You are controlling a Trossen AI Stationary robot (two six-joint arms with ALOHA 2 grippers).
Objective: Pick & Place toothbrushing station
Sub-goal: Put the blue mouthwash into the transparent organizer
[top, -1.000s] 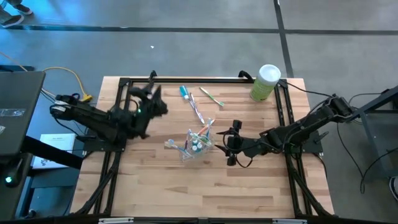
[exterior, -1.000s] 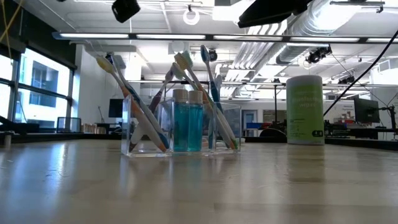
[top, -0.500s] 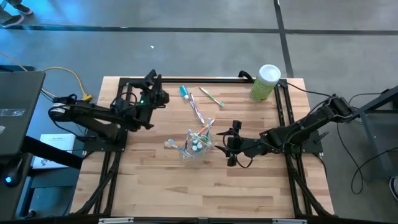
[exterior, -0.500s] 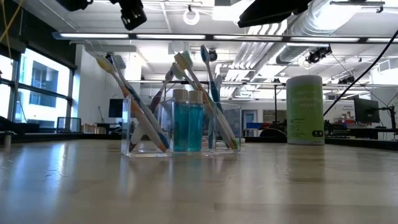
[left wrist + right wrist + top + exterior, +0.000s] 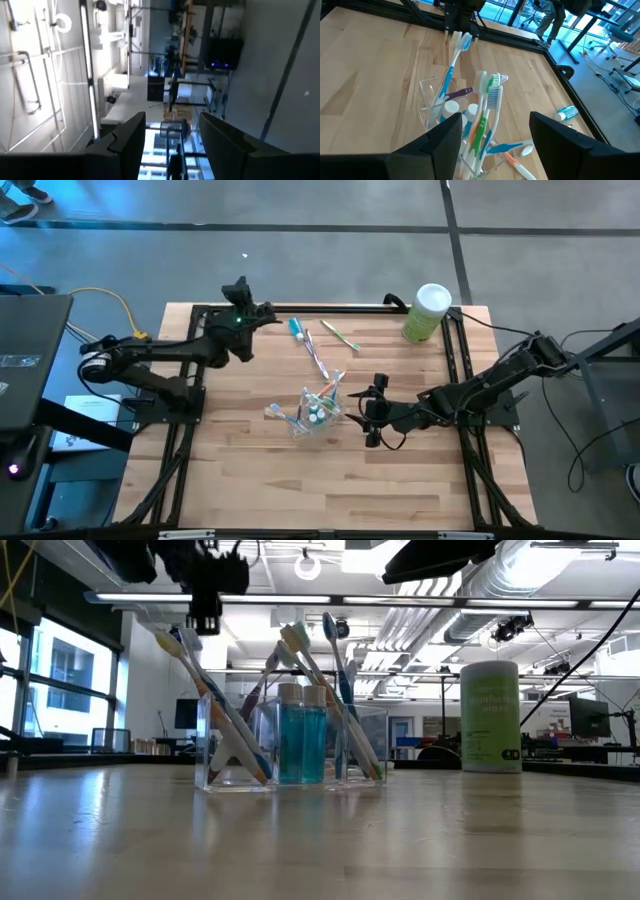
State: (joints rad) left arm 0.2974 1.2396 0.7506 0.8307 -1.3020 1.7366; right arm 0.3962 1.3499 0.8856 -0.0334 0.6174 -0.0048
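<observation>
A clear plastic cup (image 5: pixel 315 414) stands on its base mid-table, holding several toothbrushes (image 5: pixel 481 112) that lean on its rim, and teal toothpaste tubes (image 5: pixel 302 743) standing upright. Beyond it, flat on the wood, lie two loose toothbrushes (image 5: pixel 317 357) (image 5: pixel 340 335) and a teal-and-white tube (image 5: pixel 296 330). My right gripper (image 5: pixel 368 412) hovers open just right of the cup, pointing at it (image 5: pixel 492 150). My left gripper (image 5: pixel 262 311) is open in the air by the far-left rail, left of the loose tube; its wrist view (image 5: pixel 171 150) shows only the room.
A light-green canister with a white lid (image 5: pixel 428 312) stands at the far right corner. A black frame (image 5: pixel 330 307) runs along the table's far edge and down both sides. The near half of the wooden top (image 5: pixel 330 485) is bare.
My left gripper has swung toward the table's far edge, rolling as it went, and now sits by the far rail. In the low view it has come in from the upper left. It stays open. The right arm and the cup have kept still.
</observation>
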